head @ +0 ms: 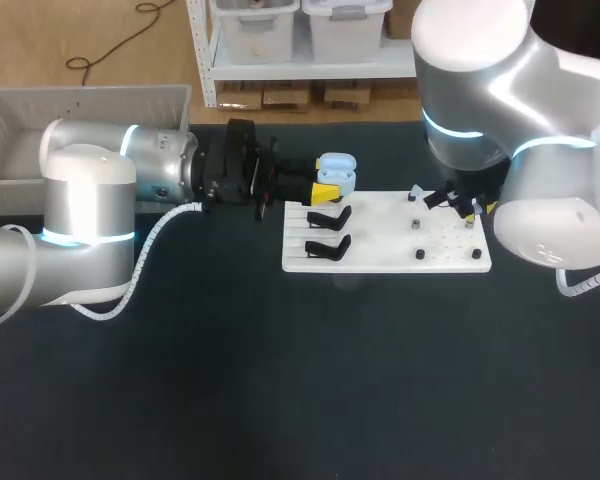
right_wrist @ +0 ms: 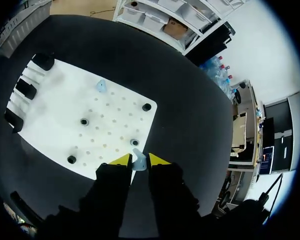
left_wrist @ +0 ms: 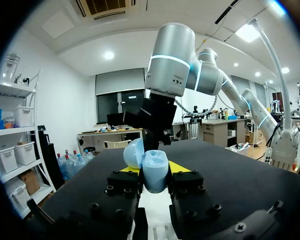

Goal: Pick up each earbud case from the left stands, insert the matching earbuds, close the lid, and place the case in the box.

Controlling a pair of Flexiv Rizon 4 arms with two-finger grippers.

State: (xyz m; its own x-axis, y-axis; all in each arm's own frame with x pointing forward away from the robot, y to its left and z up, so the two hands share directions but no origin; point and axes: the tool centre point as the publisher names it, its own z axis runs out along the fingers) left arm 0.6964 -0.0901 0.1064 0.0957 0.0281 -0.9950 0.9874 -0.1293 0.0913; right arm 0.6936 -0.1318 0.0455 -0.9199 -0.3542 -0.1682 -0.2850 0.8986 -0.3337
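My left arm [head: 90, 200] reaches in toward the left edge of the white board [head: 380, 262], and its jaws are clamped on the light-blue earbud case [head: 337, 172] from both sides. The case hangs just off the board's far left corner, above the black stands [head: 328, 218], with its lid [left_wrist: 134, 152] swung open.

My right arm [head: 540, 150] is over the board's opposite end. Its jaws are pinched on a small pale earbud [right_wrist: 138, 161] near the right edge. A second earbud [right_wrist: 101, 86] sits on the board among the black pegs.

I judge the step in hand to be insertion: the case is presented open and the first bud is picked. Next I need to bring the right arm across the board to the case, line the bud up with its well and seat it without knocking the lid. The left arm should hold steady meanwhile. The box [head: 80, 105] waits on the counter [head: 280, 380] well to the board's left.
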